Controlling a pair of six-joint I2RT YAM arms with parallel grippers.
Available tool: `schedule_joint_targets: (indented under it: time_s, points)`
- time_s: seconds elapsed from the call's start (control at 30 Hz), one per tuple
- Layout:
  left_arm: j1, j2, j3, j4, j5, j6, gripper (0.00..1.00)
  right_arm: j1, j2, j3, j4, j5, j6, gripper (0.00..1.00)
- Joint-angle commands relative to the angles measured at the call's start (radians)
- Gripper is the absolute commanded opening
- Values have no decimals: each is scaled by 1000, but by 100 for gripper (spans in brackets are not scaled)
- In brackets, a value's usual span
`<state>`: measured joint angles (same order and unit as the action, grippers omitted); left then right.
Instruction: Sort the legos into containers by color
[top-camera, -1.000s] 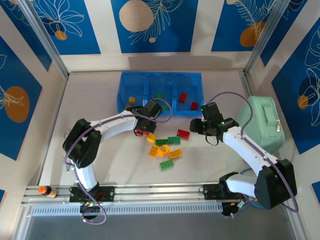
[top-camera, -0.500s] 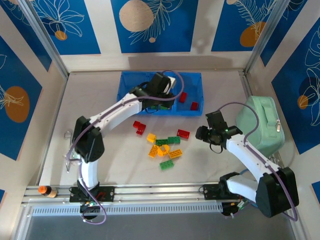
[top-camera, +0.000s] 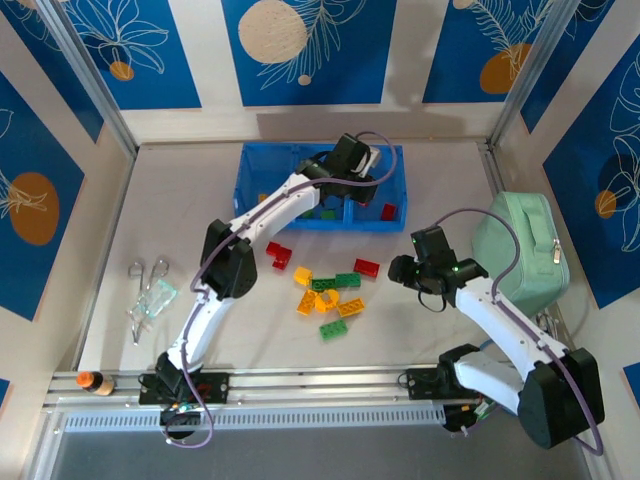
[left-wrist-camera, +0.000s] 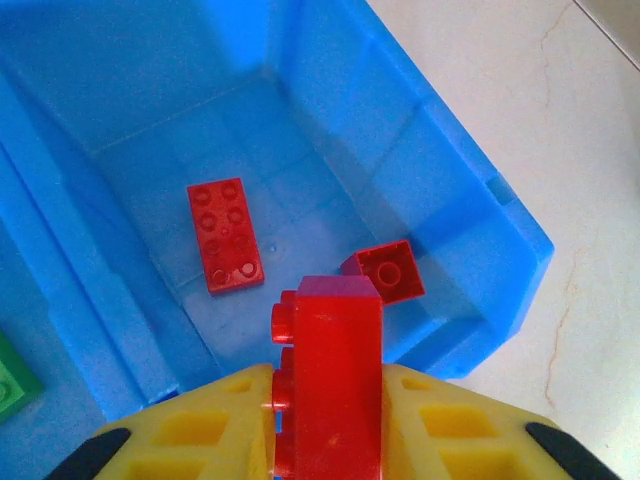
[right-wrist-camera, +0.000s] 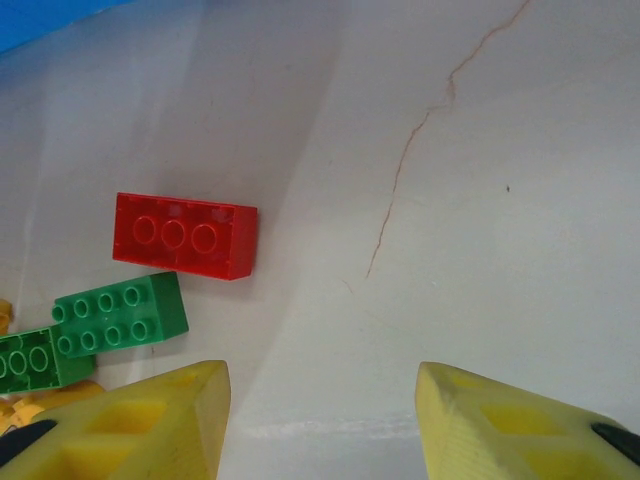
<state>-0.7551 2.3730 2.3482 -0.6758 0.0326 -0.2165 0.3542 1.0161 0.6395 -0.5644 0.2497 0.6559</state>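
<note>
Left jaws clamp a red brick (left-wrist-camera: 330, 380) upright over the right-end compartment (left-wrist-camera: 440, 190) of the blue bin (top-camera: 250, 185), where two red bricks (left-wrist-camera: 225, 235) lie just below, so a release should land it there. Right jaws stand apart and empty above the table (right-wrist-camera: 480, 200); a loose red brick (right-wrist-camera: 185, 235) lies just to their left, its long axis roughly side to side, nearer this arm

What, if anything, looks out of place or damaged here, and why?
Metal scissors-like tools lie near the left edge of the table, apart from the legos and unrelated to sorting. In the right wrist view a thin crack-like line runs across the table; damage or just a mark, I cannot tell.
</note>
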Motion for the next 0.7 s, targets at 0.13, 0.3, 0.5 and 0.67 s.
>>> schedule_joint_targets:
  time_s: [0.13, 0.3, 0.5, 0.67]
  points:
    - [-22, -5, 95, -64, -32, 82, 55, 17, -30, -17, -18, -26, 19, 55]
    - [-58, -126, 18, -48, -112, 128, 59, 32, -29, -20, -18, -25, 22, 60]
    - [-63, -412, -379, 181, -90, 84, 59, 54, 5, 11, -11, -30, -3, 73]
    - [-64, -637, -725, 345, -83, 67, 60, 85, 121, 72, 4, -50, -27, 74]
